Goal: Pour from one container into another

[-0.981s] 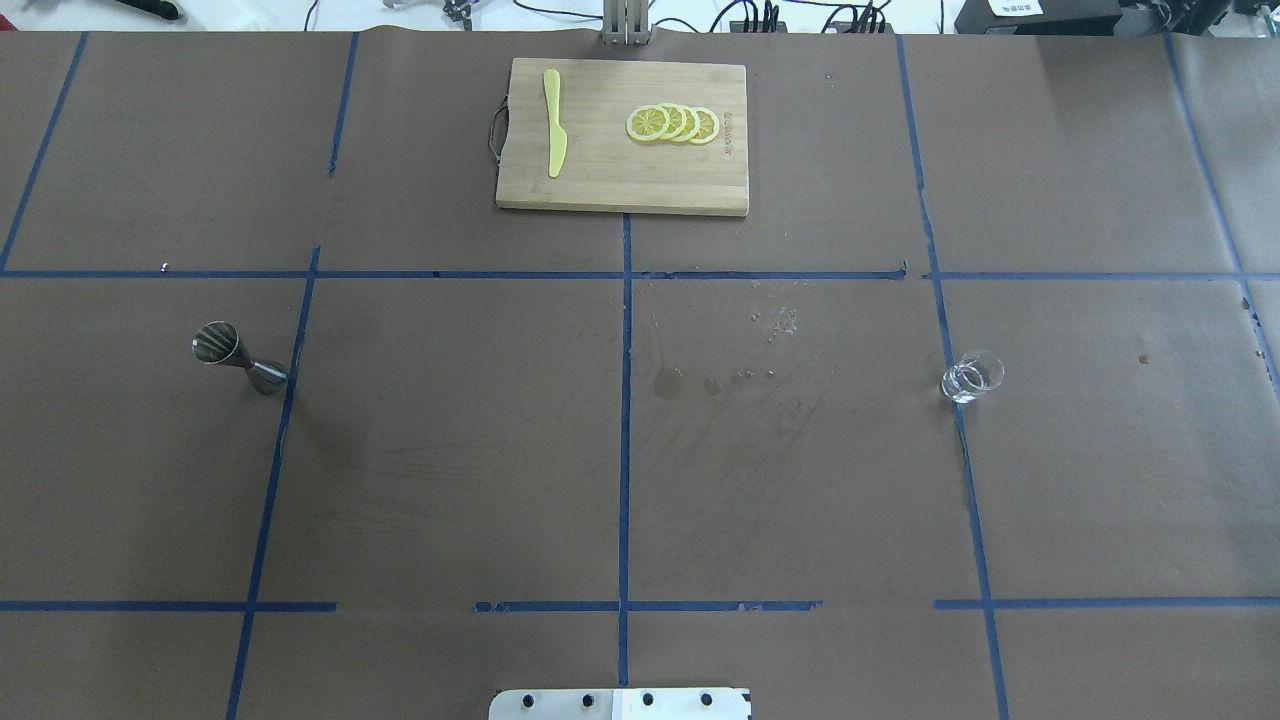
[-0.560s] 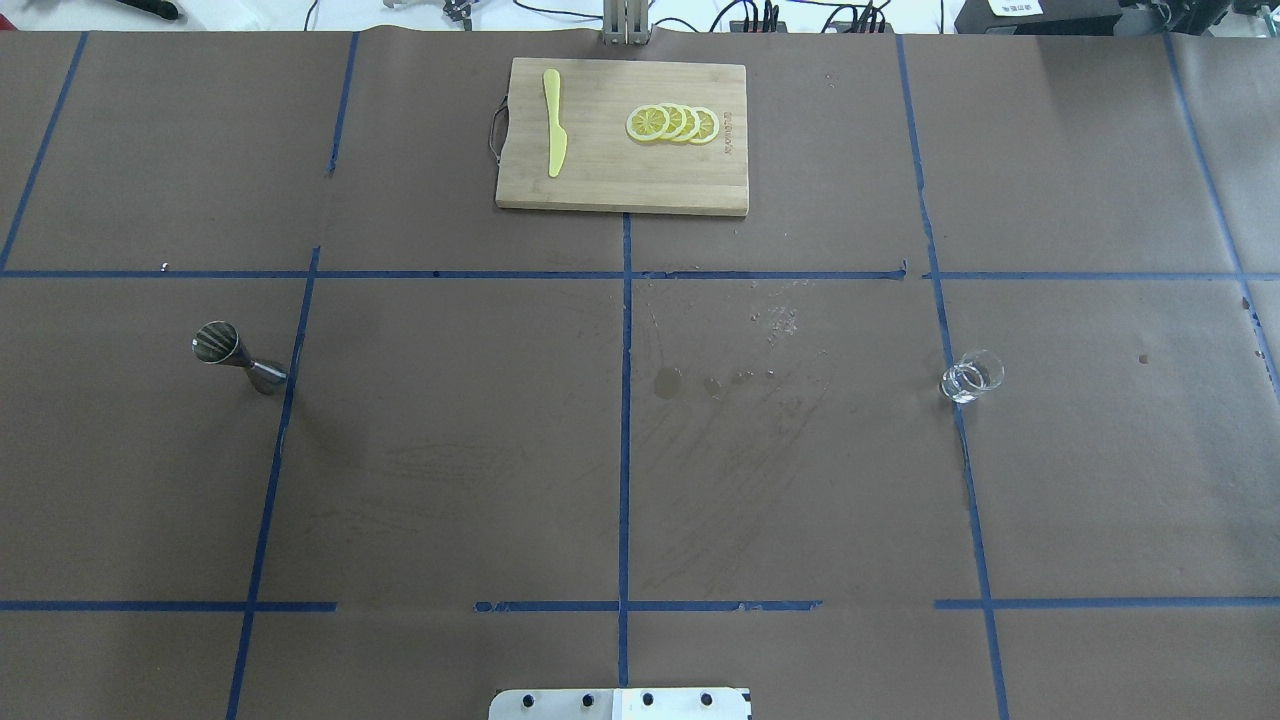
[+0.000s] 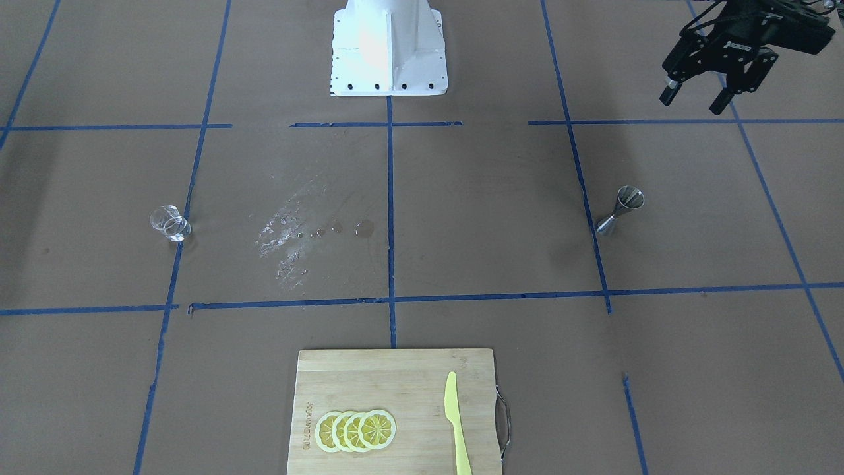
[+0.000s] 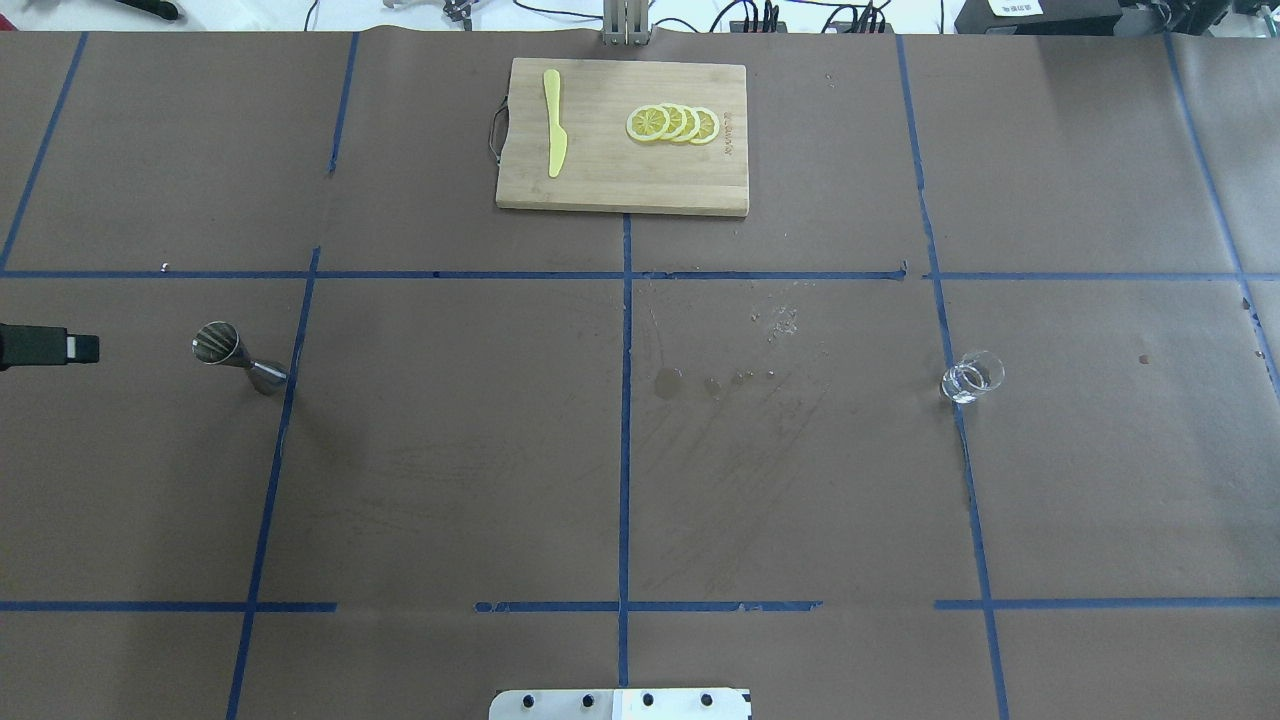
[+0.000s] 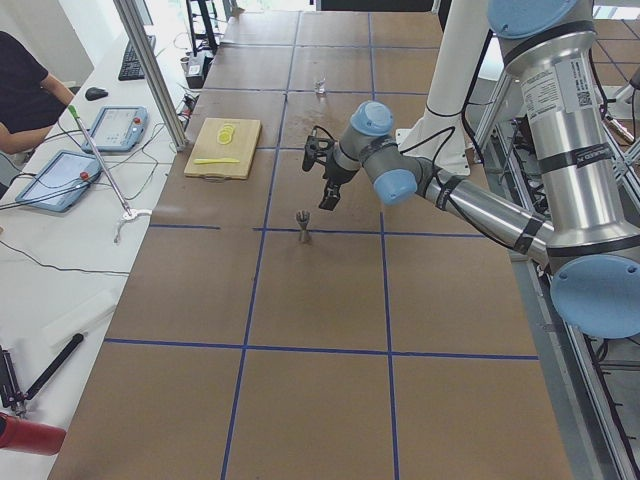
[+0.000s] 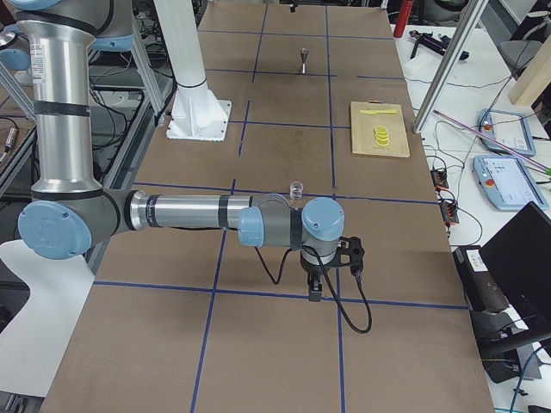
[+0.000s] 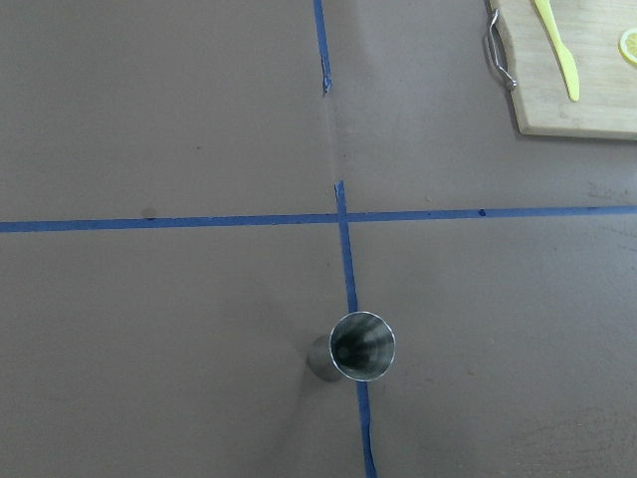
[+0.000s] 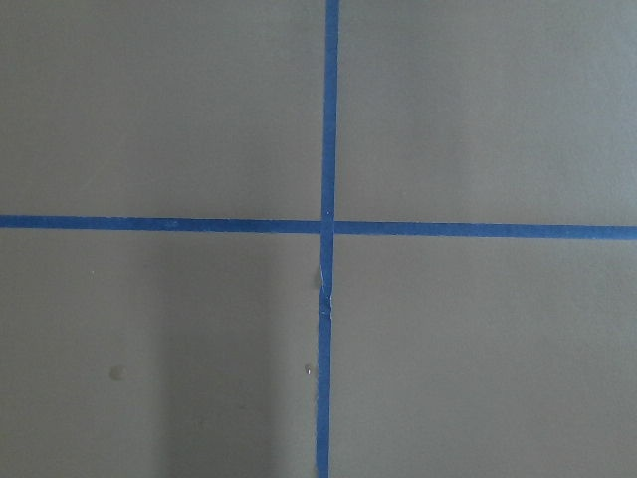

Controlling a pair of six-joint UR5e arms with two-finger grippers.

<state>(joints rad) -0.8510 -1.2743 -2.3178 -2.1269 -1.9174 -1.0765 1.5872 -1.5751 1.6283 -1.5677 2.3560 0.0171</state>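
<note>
Front-facing view: left jaws stand apart, both black fingers point(image 3: 719, 104) visible, hanging above the surface point(image 3: 461, 218). Metal measuring cup point(image 3: 620, 210) sits well apart from them, at about 7 o'clock. Overhead view catches only a black tip at its left edge; the cup point(image 4: 238, 358) lies at 3 o'clock from it. Left wrist view looks straight into the cup's round, shiny mouth point(image 7: 362, 347). The cup is steel, hourglass-shaped, upright, with its foot on a blue tape line point(image 7: 344, 264). Small clear glass point(image 4: 970, 377) stands upright at the surface's 3 o'clock. Right jaws show only in the right side view; they are apart.
</note>
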